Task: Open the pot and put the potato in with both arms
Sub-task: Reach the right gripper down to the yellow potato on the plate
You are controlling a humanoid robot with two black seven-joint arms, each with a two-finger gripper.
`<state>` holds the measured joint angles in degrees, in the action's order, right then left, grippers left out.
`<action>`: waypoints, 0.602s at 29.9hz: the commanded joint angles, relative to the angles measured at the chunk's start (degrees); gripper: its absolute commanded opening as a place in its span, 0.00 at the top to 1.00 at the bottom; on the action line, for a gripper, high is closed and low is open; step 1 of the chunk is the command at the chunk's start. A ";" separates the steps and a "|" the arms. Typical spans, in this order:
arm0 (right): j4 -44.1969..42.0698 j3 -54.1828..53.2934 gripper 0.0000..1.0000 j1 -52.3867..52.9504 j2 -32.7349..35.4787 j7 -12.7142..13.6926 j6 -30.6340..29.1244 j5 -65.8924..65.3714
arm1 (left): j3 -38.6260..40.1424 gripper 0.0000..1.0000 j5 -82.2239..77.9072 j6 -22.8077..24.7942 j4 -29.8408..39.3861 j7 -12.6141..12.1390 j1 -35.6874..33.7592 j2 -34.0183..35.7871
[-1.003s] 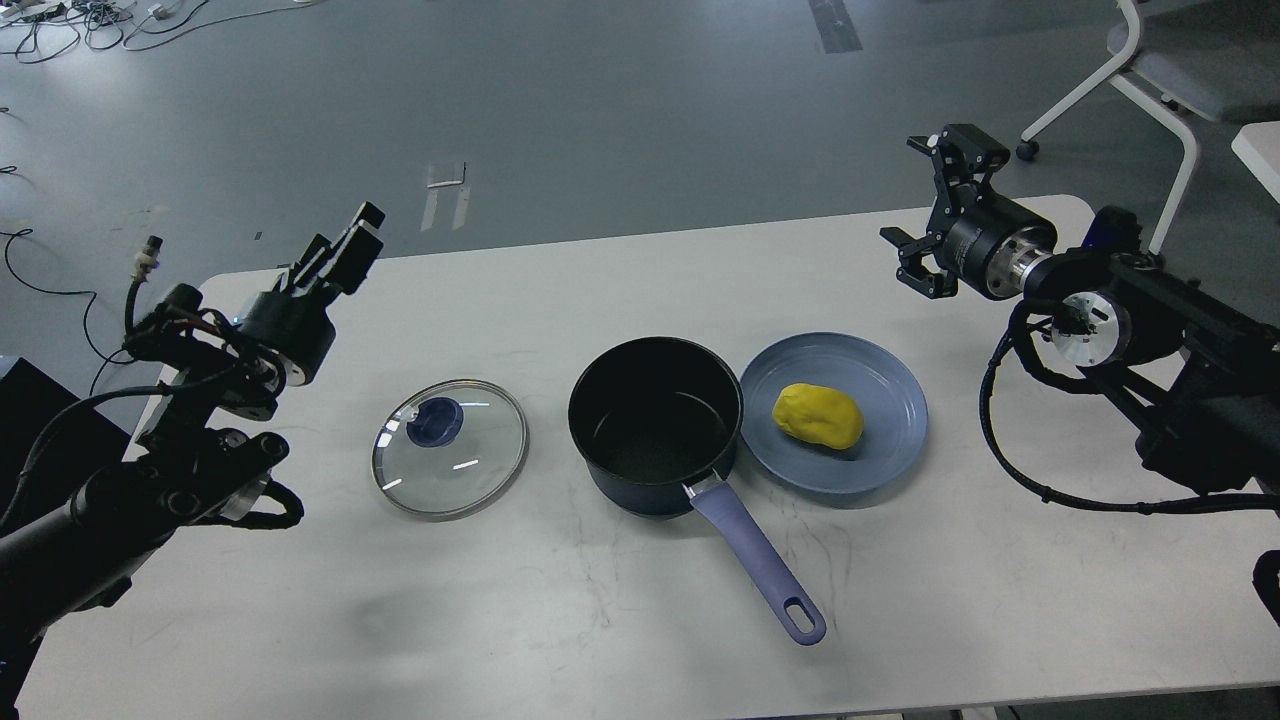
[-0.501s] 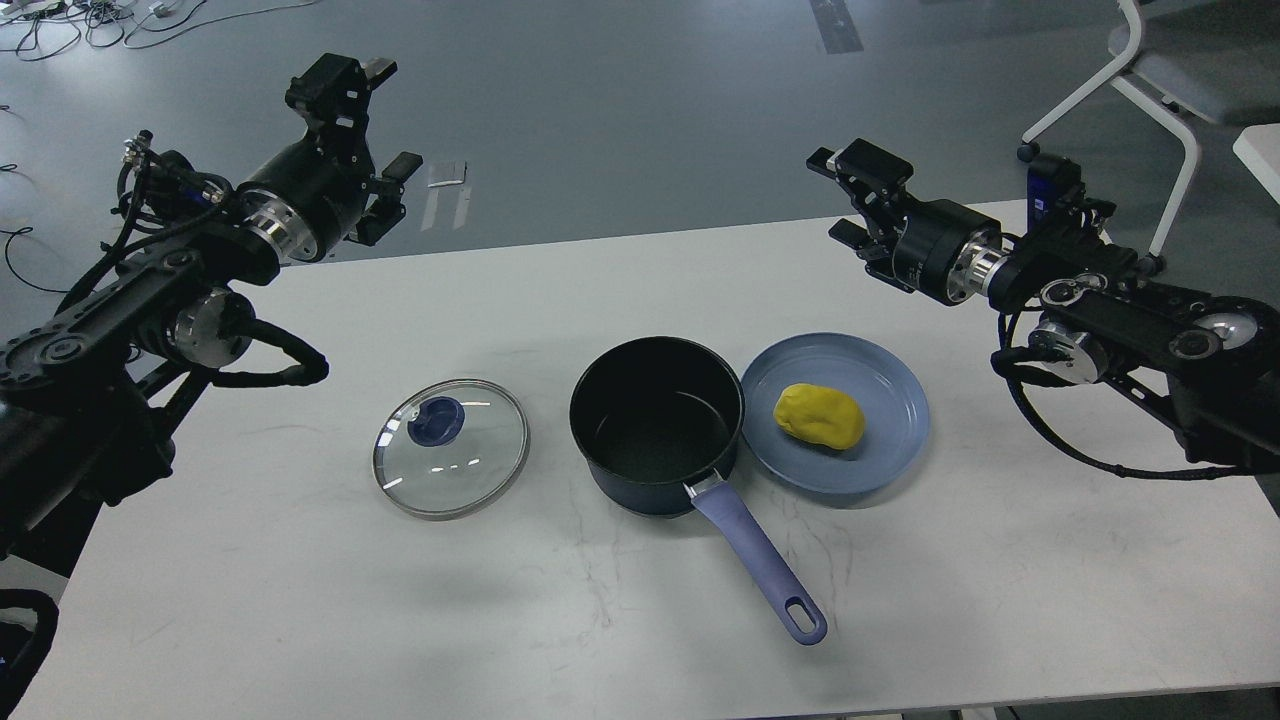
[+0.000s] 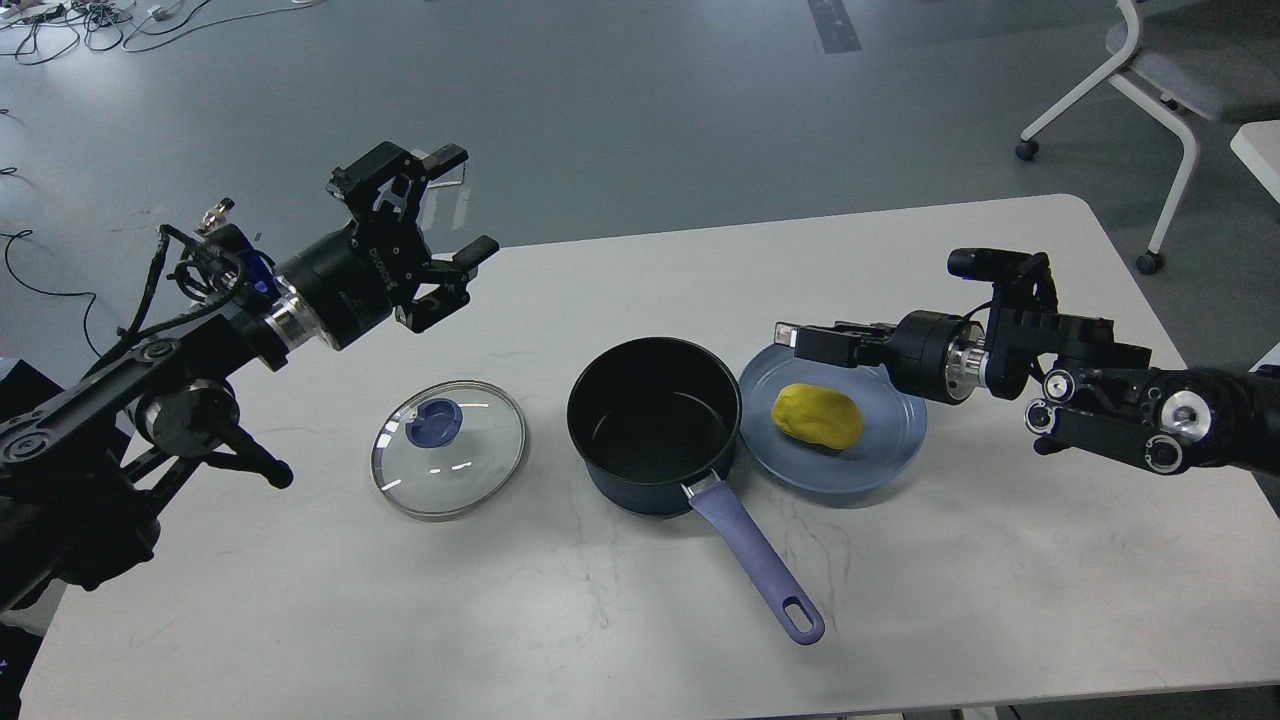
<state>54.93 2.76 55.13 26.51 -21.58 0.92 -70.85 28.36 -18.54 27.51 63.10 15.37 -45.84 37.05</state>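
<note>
The dark pot (image 3: 655, 425) stands uncovered at the middle of the white table (image 3: 300, 600), its lavender handle (image 3: 755, 560) pointing to the front right. Its glass lid (image 3: 450, 448) with a blue knob lies flat on the table to the left of the pot. The yellow potato (image 3: 818, 415) lies on a blue plate (image 3: 880, 450) to the right of the pot. My left gripper (image 3: 463, 205) is open and empty, held above the table behind the lid. My right gripper (image 3: 800, 338) hovers over the plate's far left rim, close to the potato; it is seen side-on, so its fingers cannot be told apart.
A white-framed chair (image 3: 1150, 70) stands on the floor beyond the table's far right corner. Cables (image 3: 80, 20) lie on the floor at the far left. A white edge of another surface (image 3: 1262, 150) shows at the right.
Both arms have swung inward, the left one up and the right one down. The left gripper now sits behind the lid; the right gripper has dropped to just above the plate near the potato. Pot, lid and potato have not moved.
</note>
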 commanded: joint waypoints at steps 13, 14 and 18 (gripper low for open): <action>4.22 12.01 0.12 5.86 4.96 -6.42 2.25 -13.87 | -0.32 0.02 -1.06 -1.06 -0.35 1.59 1.01 0.22; 4.22 12.27 0.12 5.86 4.96 -6.42 2.25 -13.87 | -0.41 0.02 -1.06 -1.06 -0.35 1.59 1.01 0.22; 3.70 12.80 0.12 5.69 4.69 -6.42 2.25 -13.96 | -0.41 0.02 -1.06 -1.76 -0.35 2.38 1.10 0.22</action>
<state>58.88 15.28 60.98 31.43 -28.00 3.16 -84.74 27.99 -19.60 26.33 62.74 17.15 -44.79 37.27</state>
